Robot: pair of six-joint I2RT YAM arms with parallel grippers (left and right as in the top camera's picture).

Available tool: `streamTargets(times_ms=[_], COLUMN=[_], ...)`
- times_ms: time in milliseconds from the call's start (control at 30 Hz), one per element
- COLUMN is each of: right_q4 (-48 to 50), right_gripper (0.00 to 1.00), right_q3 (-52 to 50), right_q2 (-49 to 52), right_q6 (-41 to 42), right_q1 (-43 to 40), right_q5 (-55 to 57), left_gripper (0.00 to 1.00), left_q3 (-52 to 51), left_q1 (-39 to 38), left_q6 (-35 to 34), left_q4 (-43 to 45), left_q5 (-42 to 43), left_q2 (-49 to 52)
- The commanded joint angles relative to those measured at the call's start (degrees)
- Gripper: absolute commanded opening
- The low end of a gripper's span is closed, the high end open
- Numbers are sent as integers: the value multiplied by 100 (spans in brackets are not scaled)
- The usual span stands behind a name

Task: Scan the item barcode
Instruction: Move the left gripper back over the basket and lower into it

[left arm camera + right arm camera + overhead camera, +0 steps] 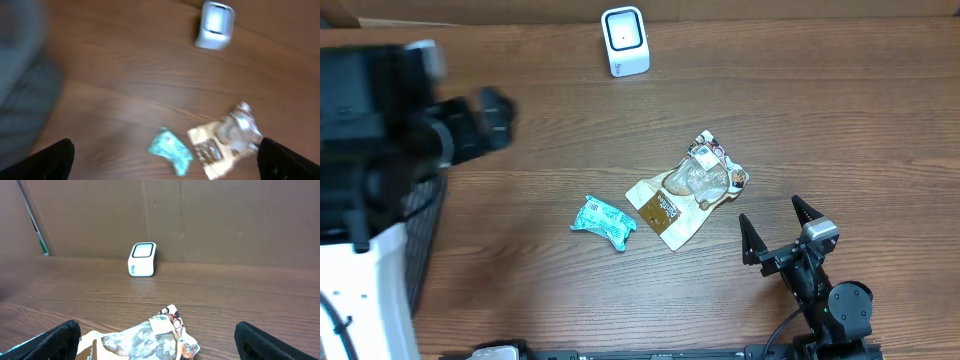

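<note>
Both grippers found wide open and empty; packets lying unheld mid-table.

Over the left edge of the table (pixel 540 170) the left gripper (pixel 165 147) is seen raised and blurred, fingers spread with nothing between them. The right gripper (pixel 769 210) is placed near the front edge, jaws fully parted and empty. The brown-and-clear packet (pixel 685 190) lies near its fingertips but apart from them, toward the table's middle. The teal packet (pixel 603 221) lies further left. The scanner (pixel 624 40) stands at the back edge.
</note>
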Motion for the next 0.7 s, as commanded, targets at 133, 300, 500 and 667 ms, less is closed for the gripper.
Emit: streamTargets(times_ms=[133, 300, 500, 667], right_q4=[26, 26, 26, 26], right_gripper=[100, 100, 100, 100], right_q3=[-59, -59, -59, -59], right_q2=[-50, -50, -50, -50], right_q6=[2, 2, 2, 4], right_q1=[-24, -24, -24, -24], right_q5=[-9, -9, -9, -9], left_gripper=[100, 100, 100, 100], left_q3=[-39, -52, -658, -1445], left_q1=[2367, 3593, 3818, 3818], left_q6=[-164, -168, -243, -79], left_q4=[-238, -227, 142, 859], left_q5=[-39, -4, -170, -629], left_q2=[7, 42, 334, 723])
